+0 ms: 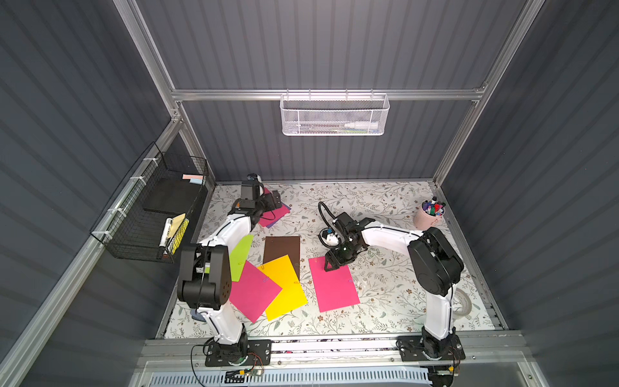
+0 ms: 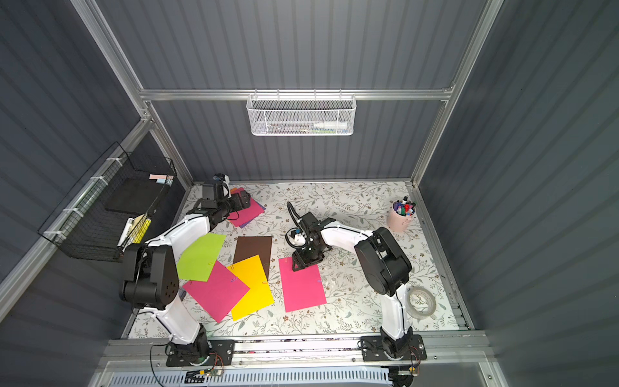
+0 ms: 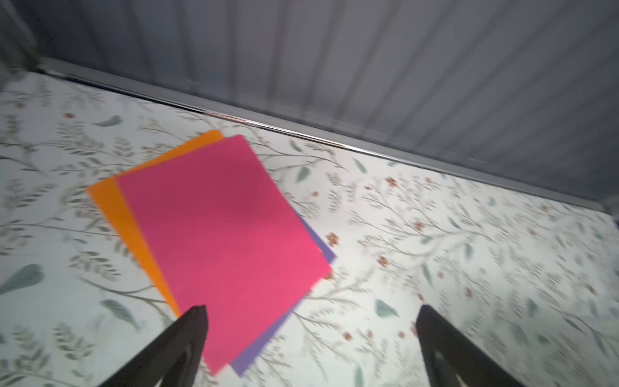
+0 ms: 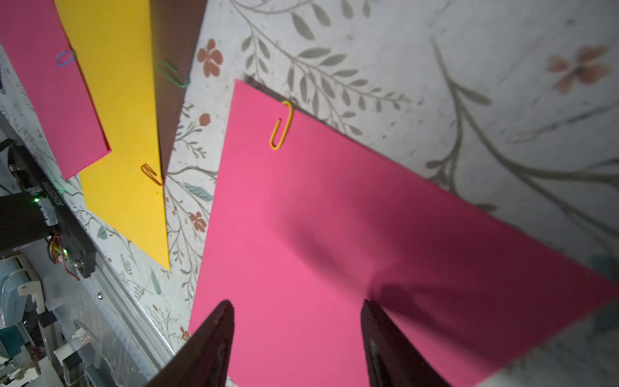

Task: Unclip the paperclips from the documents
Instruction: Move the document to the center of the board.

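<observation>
Left wrist view smeared by blur, orange sheet and purple sheet mostly hidden under a pink sheet, lime green sheet partly behind the left arm, brown sheet partly under the yellow sheet, paperclips in both top views too small to tell colours

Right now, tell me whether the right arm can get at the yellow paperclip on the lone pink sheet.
Probably yes. The right gripper is over that pink sheet with its jaws apart and empty, and the yellow paperclip sits on the sheet's edge just ahead, nothing lying between.
</observation>
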